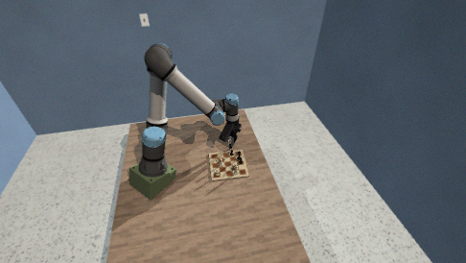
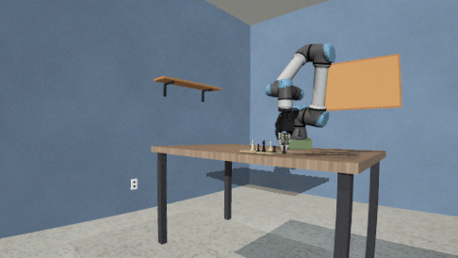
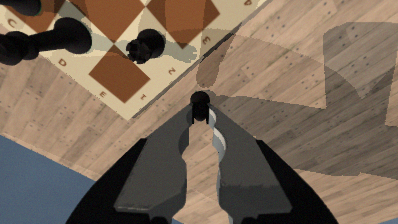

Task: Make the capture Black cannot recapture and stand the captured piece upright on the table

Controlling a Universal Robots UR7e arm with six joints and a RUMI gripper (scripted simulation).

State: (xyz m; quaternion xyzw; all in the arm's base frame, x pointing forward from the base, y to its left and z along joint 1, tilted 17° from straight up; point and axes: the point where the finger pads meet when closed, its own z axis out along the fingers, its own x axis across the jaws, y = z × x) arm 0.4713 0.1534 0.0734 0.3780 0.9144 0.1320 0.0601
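Note:
My gripper (image 3: 200,105) is shut on a small black pawn (image 3: 199,104), held upright low over the bare wood of the table, just off the corner of the chessboard (image 1: 228,164). In the wrist view the board's corner (image 3: 125,45) lies up and to the left, with black pieces (image 3: 145,46) standing on its near squares. In the top view the gripper (image 1: 232,142) hangs just beyond the board's far edge. In the exterior view the gripper (image 2: 284,141) is close above the table top beside the pieces (image 2: 264,147). I cannot tell whether the pawn's base touches the wood.
The arm's green base block (image 1: 151,179) stands at the table's left side. The table's far edge is close behind the gripper. A wall shelf (image 2: 187,85) and an orange panel (image 2: 363,83) hang well away from the board.

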